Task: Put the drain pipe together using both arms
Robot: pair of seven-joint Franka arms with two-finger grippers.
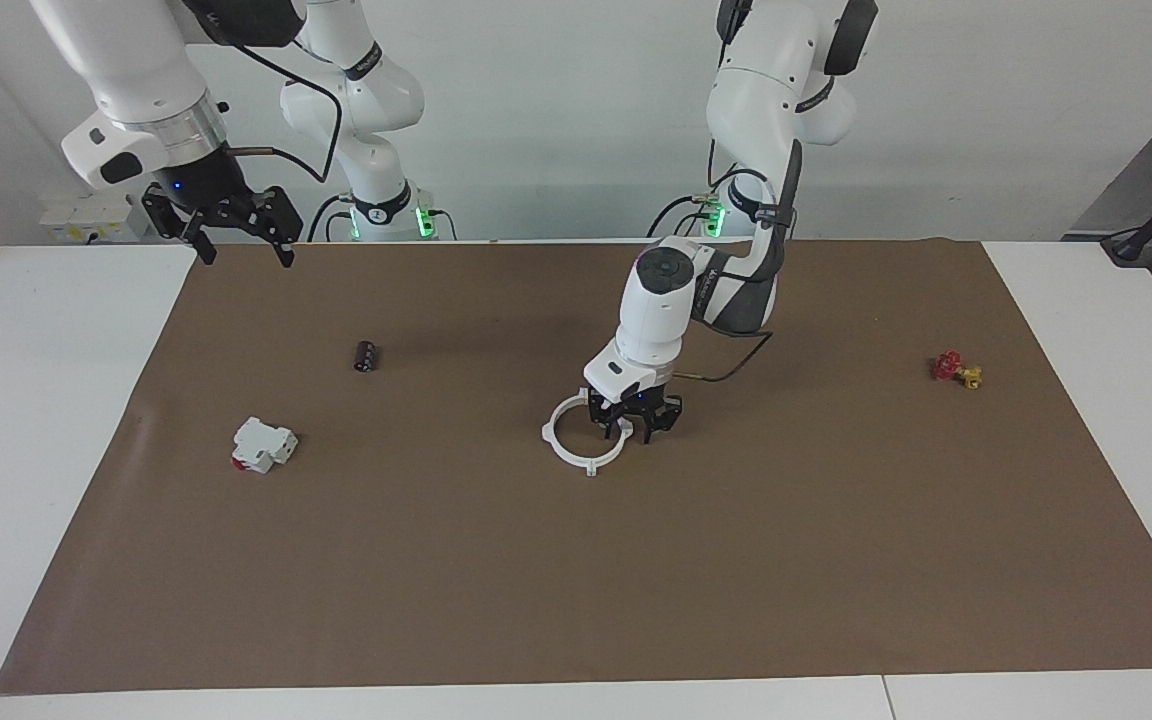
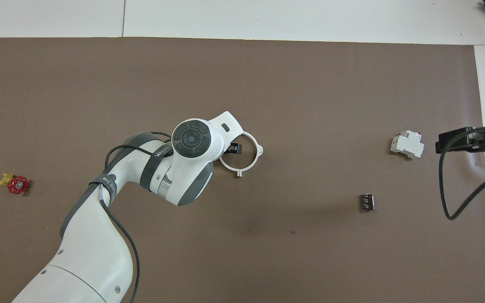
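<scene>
The drain pipe (image 1: 586, 464) lies on the brown mat (image 1: 576, 580) as one closed white ring with small tabs, near the middle of the table. My left gripper (image 1: 628, 433) is low over the ring's edge toward the left arm's end, open, its fingers astride the rim and holding nothing. From overhead the left wrist covers that side of the drain pipe (image 2: 259, 149), and only one black finger of the left gripper (image 2: 230, 149) shows inside the ring. My right gripper (image 1: 247, 258) waits raised and open over the mat's edge at the right arm's end, and its black body (image 2: 457, 141) shows at the overhead view's edge.
A white-and-red blocky part (image 1: 263, 444) and a small black cylinder (image 1: 366, 356) lie on the mat toward the right arm's end. A red-and-yellow valve (image 1: 956, 370) lies toward the left arm's end. White tabletop (image 1: 36, 450) borders the mat.
</scene>
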